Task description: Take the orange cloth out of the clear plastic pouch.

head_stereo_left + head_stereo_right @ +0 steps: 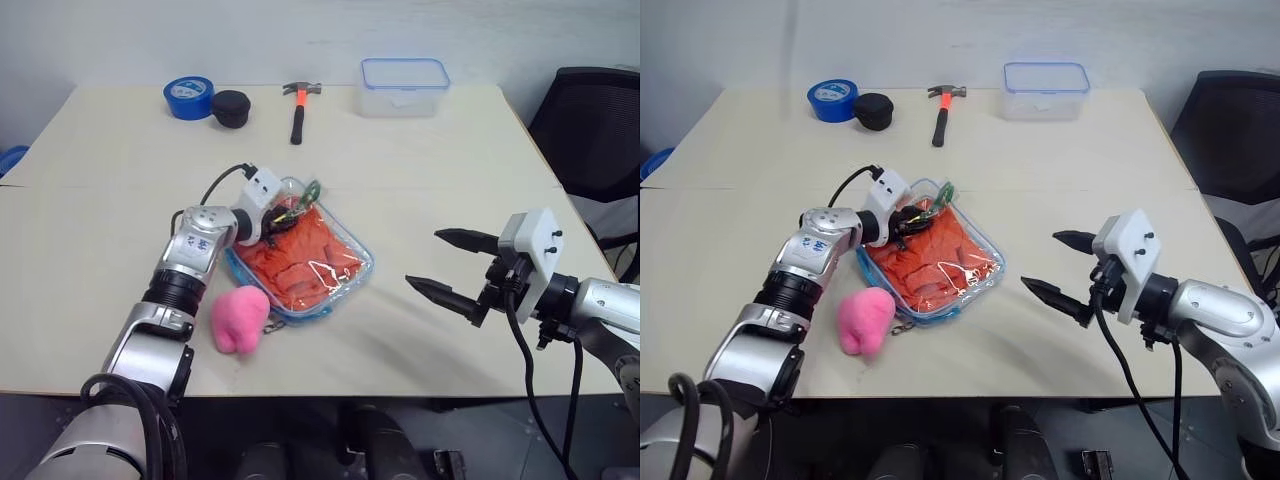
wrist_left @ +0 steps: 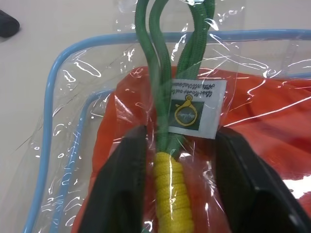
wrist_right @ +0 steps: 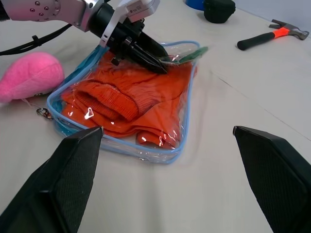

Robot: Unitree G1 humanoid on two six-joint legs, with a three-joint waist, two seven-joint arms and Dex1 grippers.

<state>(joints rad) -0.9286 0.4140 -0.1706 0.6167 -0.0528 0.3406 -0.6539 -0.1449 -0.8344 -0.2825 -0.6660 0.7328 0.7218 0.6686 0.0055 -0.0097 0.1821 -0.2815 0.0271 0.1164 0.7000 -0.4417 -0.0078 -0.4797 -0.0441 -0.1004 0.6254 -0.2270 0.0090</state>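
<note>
- Cloth [image 3: 129, 99] sits folded inside the pouch [image 3: 187, 104], which lies flat on the table [image 1: 420, 170] just ahead of the left gripper [image 1: 283, 214].
- Pouch is clear with blue zipper trim; cloth fills most of it, wrinkled, with a ribbed edge visible in the right wrist view.
- Left gripper is at the pouch's far end, fingers [image 2: 121, 170] narrowed onto the plastic film, with a green cord [image 2: 156, 63] between them. The cord has a yellow wrapped section [image 2: 171, 191] and a small white tag [image 2: 197, 104].
- Can't tell whether the fingers pinch the cord itself, the film over it, or both; the film is wrinkled around the fingertips.
- Can't tell whether the pouch mouth is open at that end.
- Right gripper [image 1: 448, 265] hovers above bare table, well apart from the pouch on its right side, jaws spread wide, holding nothing, pointing toward the pouch.
- Pink plush [image 1: 239, 318] lies just beside the pouch's near corner, to the right of the left forearm, with a small key ring [image 3: 43, 113] next to the trim.
- Well beyond the left gripper along the table's far edge: blue tape roll [image 1: 188, 97], black round object [image 1: 231, 108], hammer [image 1: 298, 108] with an orange neck, and a clear box [image 1: 404, 86] with a blue-rimmed lid.
- A black chair [image 1: 590, 130] stands off the table's right side, behind the right gripper.
</note>
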